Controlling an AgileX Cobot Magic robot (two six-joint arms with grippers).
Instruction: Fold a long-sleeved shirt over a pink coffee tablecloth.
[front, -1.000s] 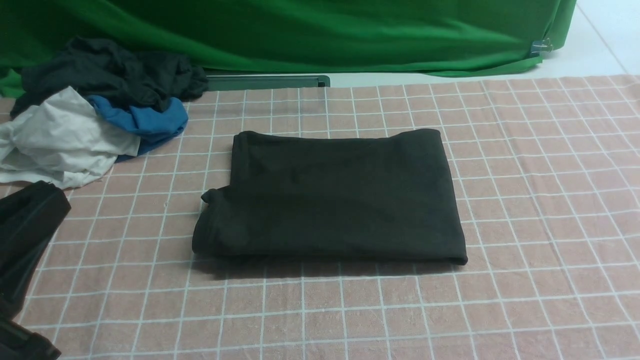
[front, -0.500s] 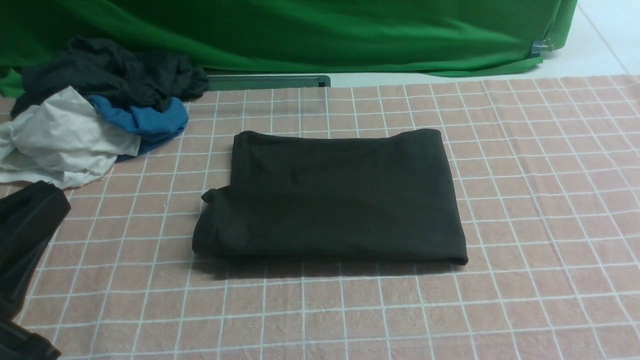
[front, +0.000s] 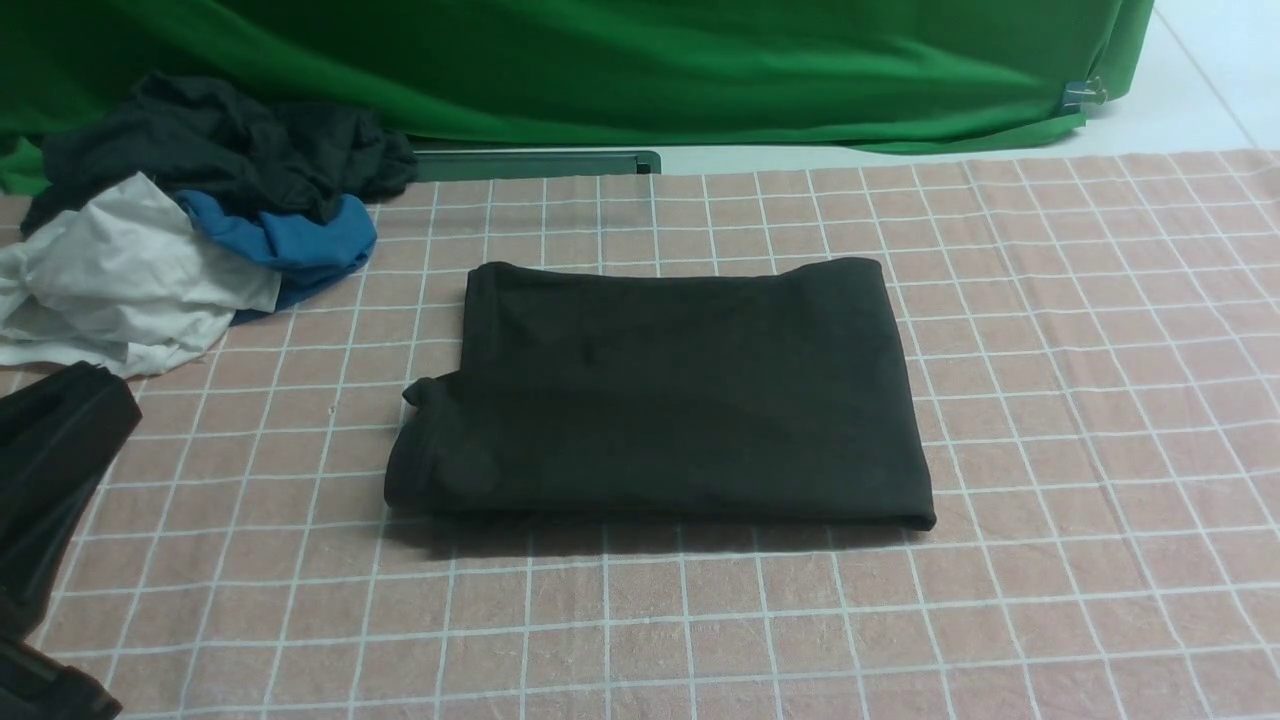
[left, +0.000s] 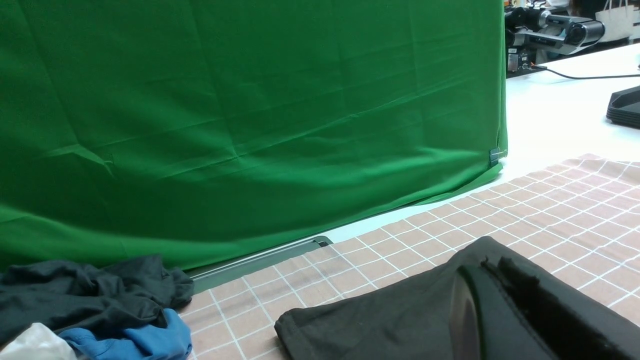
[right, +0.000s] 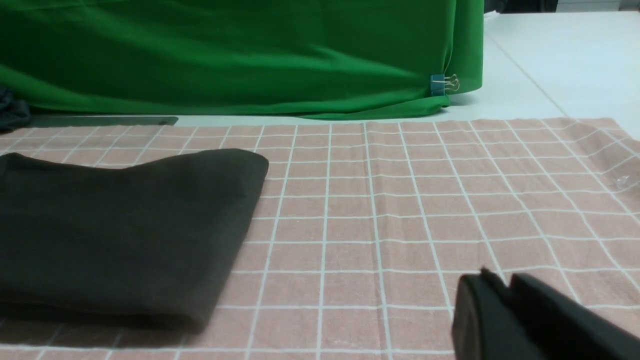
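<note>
The long-sleeved shirt (front: 670, 400) lies folded into a black rectangle in the middle of the pink coffee tablecloth (front: 1080, 400); no print shows. My left gripper (front: 95, 382) hangs at the near left, well apart from the shirt. In the left wrist view the left gripper (left: 492, 261) has its jaws pressed together and nothing between them, with the shirt (left: 375, 320) behind it. My right gripper (right: 500, 280) is out of the front view. It hovers over bare cloth to the right of the shirt (right: 125, 225), jaws together and empty.
A pile of crumpled garments sits at the far left: dark charcoal (front: 220, 145), white (front: 120, 280) and blue (front: 290, 240). A green backdrop (front: 600, 60) hangs along the far edge, clipped at its right corner (front: 1085, 93). A grey bar (front: 530, 165) lies at its foot.
</note>
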